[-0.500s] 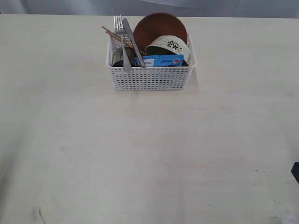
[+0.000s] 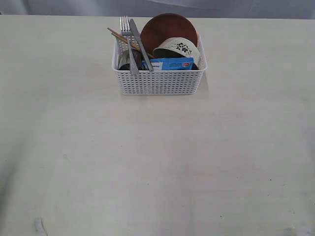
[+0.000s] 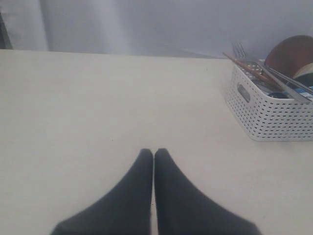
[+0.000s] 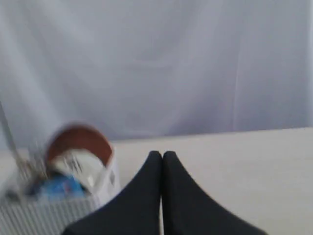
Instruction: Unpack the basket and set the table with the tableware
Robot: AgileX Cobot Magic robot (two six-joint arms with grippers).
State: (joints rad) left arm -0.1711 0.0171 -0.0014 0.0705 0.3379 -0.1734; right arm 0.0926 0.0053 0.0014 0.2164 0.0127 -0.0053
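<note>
The white lattice basket [image 2: 158, 81] stands at the far middle of the cream table [image 2: 157, 157]. In it lean a steel fork [image 2: 126, 34] and knife [image 2: 141, 44], wooden chopsticks [image 2: 120, 37], a round brown plate [image 2: 166, 27] and a floral bowl [image 2: 178, 48]. No arm shows in the exterior view. My left gripper [image 3: 153, 152] hangs shut and empty over bare table, well short of the basket [image 3: 271, 115]. My right gripper [image 4: 162, 154] is shut and empty too, with the blurred basket [image 4: 54, 213] off to one side.
A blue snack packet [image 2: 171, 63] lies at the front of the basket's contents. A pale grey curtain [image 4: 156, 63] hangs behind the table's far edge. Broad bare tabletop spreads in front of and beside the basket.
A dark piece of the right arm that showed at the exterior view's right edge has gone out of view. The basket and its contents have not moved.
</note>
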